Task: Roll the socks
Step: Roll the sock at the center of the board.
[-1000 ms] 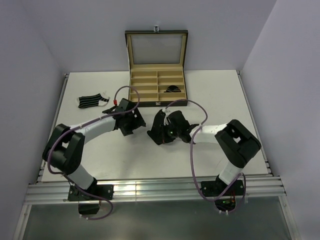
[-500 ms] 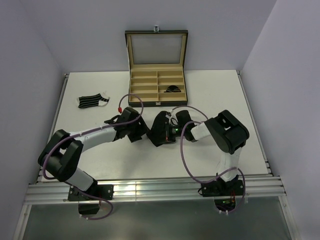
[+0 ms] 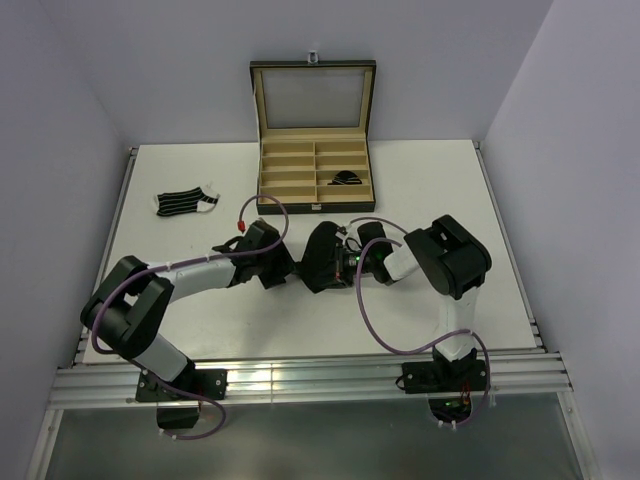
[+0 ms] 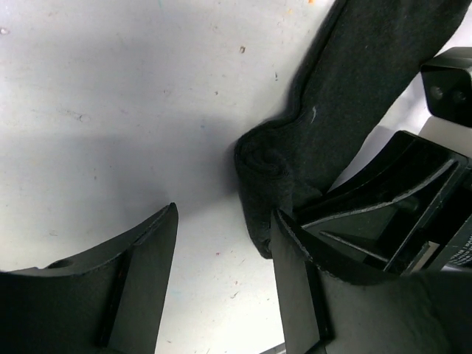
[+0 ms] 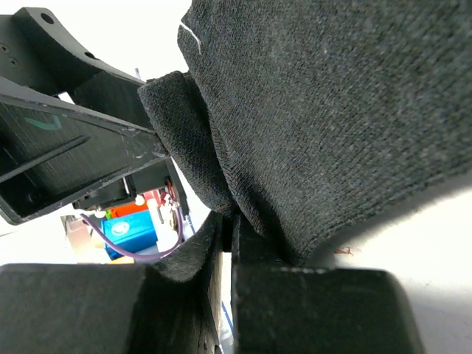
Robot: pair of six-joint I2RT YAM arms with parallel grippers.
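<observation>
Right gripper point(image 5: 227, 234): jaws clamped on edge of black sock point(image 3: 322, 262), mid-table. Left gripper point(image 4: 221, 251): jaws apart, sock's folded end just beside one finger, possibly touching. Striped sock point(image 3: 185, 203) flat at far left. Dark bundle point(image 3: 346, 179) in right-hand compartment of box point(image 3: 300, 206).

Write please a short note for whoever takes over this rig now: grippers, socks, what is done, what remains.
Right gripper: shut on the plain black sock at mid-table.
Left gripper: open, jaws apart beside that sock's bunched end, not gripping.
Striped sock: flat on the table, far left, unrolled.
Done: one rolled bundle in a right-hand compartment of the box.
Left: roll the black sock, then the striped one.
</observation>
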